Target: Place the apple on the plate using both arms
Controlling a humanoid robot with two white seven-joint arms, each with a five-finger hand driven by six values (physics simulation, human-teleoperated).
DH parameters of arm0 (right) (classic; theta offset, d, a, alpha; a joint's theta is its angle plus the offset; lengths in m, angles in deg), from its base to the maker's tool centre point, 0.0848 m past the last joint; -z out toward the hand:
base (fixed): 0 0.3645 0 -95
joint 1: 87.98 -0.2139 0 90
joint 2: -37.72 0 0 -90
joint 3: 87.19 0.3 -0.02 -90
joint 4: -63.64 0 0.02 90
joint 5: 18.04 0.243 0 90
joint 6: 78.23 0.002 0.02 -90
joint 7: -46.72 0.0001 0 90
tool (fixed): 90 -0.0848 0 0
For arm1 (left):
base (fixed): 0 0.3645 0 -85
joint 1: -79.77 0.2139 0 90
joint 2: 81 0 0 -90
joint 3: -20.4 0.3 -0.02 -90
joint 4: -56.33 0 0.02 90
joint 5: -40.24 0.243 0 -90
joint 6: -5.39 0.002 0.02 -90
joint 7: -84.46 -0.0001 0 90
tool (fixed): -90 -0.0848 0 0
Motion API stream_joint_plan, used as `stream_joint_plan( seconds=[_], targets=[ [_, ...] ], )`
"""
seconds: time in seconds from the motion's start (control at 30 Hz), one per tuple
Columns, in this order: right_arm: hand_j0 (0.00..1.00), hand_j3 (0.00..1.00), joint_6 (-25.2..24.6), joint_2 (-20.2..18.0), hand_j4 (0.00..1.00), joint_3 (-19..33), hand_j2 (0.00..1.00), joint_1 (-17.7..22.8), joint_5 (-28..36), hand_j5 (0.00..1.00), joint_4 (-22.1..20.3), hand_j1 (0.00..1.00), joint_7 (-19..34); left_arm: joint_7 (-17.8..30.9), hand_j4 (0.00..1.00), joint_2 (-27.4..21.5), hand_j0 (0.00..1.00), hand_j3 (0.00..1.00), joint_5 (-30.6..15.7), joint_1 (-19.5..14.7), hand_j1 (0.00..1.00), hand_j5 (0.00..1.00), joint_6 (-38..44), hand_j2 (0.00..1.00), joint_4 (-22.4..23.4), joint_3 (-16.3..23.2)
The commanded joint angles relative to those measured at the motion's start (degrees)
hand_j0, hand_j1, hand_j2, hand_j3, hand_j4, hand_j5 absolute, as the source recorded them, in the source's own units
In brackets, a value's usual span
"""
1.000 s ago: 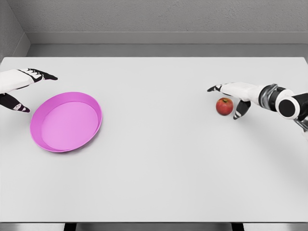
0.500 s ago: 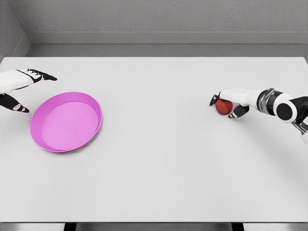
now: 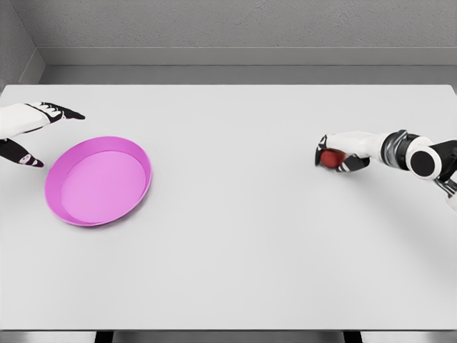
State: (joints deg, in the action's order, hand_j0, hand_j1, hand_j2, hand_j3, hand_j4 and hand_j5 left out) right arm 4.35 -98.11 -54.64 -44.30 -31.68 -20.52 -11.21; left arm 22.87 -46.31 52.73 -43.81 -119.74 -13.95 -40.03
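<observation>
From the head view I see my right hand (image 3: 340,153) on the right side of the white table (image 3: 235,236), its arm coming in from the right edge. The fingers are curled around the red apple (image 3: 329,158), which sits inside the grasp with only a patch of red showing between the black fingertips and the thumb; I cannot tell whether the fruit rests on the tabletop or is just clear of it. My left hand (image 3: 28,132) is at the far left edge, fingers spread and holding nothing, the upper fingers pointing inward and the thumb angled down below them. The pink plate (image 3: 71,209) lies just beside that hand, to its lower inner side, flat on the table and apart from the fingertips. The apple and the plate are well apart.
</observation>
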Motion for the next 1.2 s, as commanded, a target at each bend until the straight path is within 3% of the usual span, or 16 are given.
stream_joint_plan(
  seconds=[0.0,0.3,0.63,0.9,1.17],
  targets=[
    [0.46,0.46,0.12,-0.04,0.46,0.14,0.46,0.0,0.19,0.46,-0.31,0.46,0.27,-0.03,1.0,-0.07,1.0,1.0,-0.36,0.0,1.0,1.0,0.13,1.0,-0.03,-0.04],
    [0.46,0.46,0.3,-0.39,0.46,0.23,0.46,-1.23,0.11,0.46,-2.42,0.46,0.27,-0.03,1.0,-0.24,1.0,1.0,-0.45,0.0,1.0,1.0,0.13,1.0,-0.12,-0.04],
    [0.46,0.46,0.56,0.13,0.46,0.14,0.46,-1.49,-0.07,0.46,-11.82,0.46,0.36,-0.03,1.0,-0.33,1.0,1.0,-0.45,0.0,1.0,1.0,0.13,1.0,-0.12,-0.04],
    [0.46,0.46,0.74,4.35,0.46,-0.65,0.46,-1.32,0.02,0.46,-16.13,0.46,0.45,-0.03,1.0,-0.24,1.0,1.0,-0.45,0.09,1.0,1.0,0.13,1.0,-0.21,-0.04],
    [0.46,0.46,0.83,7.43,0.46,-2.4,0.46,-1.32,0.02,0.46,-16.22,0.46,0.45,-0.03,1.0,-0.24,1.0,1.0,-0.45,0.09,1.0,1.0,0.13,1.0,-0.21,-0.04]
  ],
)
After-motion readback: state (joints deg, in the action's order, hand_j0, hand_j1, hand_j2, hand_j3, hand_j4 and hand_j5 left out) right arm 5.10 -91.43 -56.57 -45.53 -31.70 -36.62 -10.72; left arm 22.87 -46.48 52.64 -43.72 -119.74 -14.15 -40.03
